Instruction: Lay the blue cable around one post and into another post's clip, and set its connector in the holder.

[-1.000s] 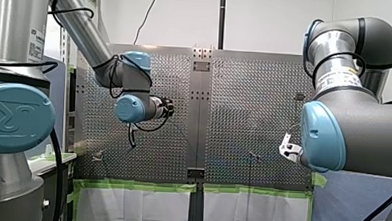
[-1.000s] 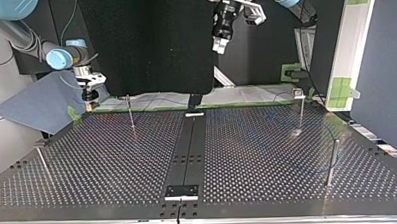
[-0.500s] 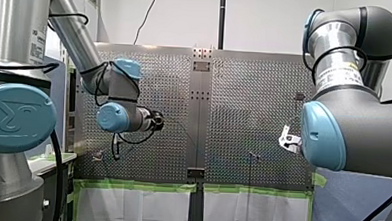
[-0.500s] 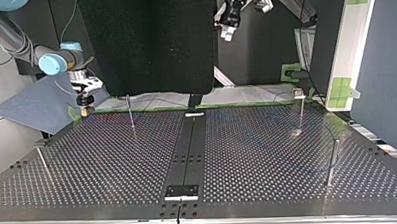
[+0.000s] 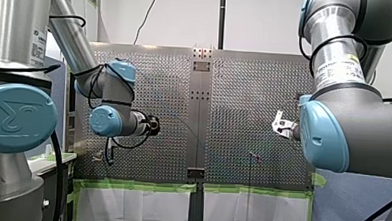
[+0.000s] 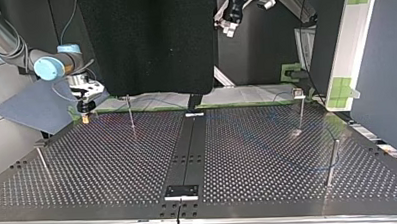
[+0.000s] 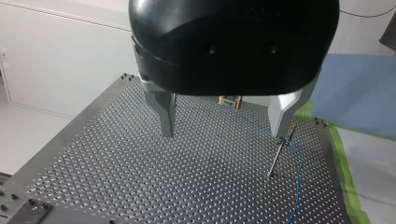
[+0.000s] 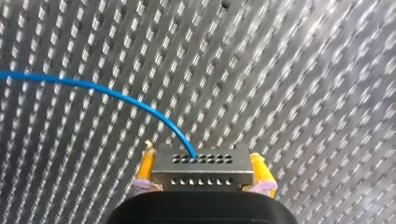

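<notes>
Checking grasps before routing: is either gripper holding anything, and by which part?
My right gripper grips the connector by its two ends, with the blue cable running out of it. My left gripper is open and empty.

Front view: behind and above arms (image 5: 110, 81), facing along reach, table (image 5: 255, 93) far. Top view: across table, from above, facing arms. Left wrist view: high over table, down along left gripper (image 7: 224, 134). Right wrist view: right gripper (image 8: 203, 170) close above table. All four share table.
</notes>
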